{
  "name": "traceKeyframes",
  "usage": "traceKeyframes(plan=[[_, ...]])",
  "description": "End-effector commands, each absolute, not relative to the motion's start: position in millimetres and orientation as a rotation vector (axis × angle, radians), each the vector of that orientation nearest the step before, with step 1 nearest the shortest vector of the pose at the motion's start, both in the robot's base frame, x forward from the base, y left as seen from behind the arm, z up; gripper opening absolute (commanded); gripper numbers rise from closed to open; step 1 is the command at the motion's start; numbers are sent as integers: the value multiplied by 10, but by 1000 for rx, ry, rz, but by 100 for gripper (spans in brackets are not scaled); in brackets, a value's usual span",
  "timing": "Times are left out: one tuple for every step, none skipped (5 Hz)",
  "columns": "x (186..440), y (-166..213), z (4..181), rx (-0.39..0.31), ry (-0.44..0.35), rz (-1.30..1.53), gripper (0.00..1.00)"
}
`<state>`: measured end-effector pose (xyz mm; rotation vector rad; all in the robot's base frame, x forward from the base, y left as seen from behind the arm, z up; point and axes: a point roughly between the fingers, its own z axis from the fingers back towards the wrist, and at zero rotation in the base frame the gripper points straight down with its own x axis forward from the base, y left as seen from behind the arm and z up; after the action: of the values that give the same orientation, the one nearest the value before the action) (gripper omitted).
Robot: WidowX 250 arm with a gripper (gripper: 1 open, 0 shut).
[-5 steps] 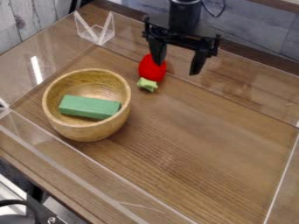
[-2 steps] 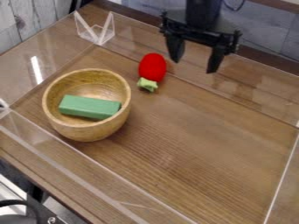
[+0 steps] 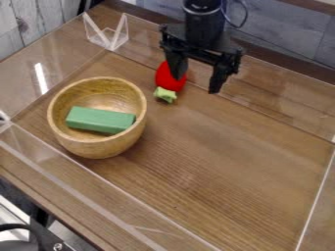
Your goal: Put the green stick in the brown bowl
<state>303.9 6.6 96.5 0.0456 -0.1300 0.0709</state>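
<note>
The green stick (image 3: pixel 101 121) lies flat inside the brown bowl (image 3: pixel 97 95), which stands at the left of the wooden table. My gripper (image 3: pixel 198 75) hangs pointing down at the back, well to the right of the bowl. Its black fingers (image 3: pixel 220 73) are spread open with nothing between them. Its left finger stands in front of a red strawberry toy (image 3: pixel 164 80) with a green stem end.
Clear acrylic walls (image 3: pixel 53 51) fence the table on all sides, with a low front wall (image 3: pixel 118 211) near the camera. A folded clear plastic piece (image 3: pixel 106 31) stands at the back left.
The gripper swung right, away from the red toy, then came back left and slightly lower, again partly covering the toy. It stayed open throughout. Bowl and green stick have not moved.
</note>
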Motion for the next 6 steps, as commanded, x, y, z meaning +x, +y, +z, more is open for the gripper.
traceKeyframes(plan=[[3090,21,1174,30,-209,32,100],[3063,149,1131,32,-213,13,100],[3216,221,1204,27,-233,50,100],[3339,212,1167,40,-224,61,100],[3249,171,942,41,-199,37,100],[3174,134,762,52,-188,14,100]])
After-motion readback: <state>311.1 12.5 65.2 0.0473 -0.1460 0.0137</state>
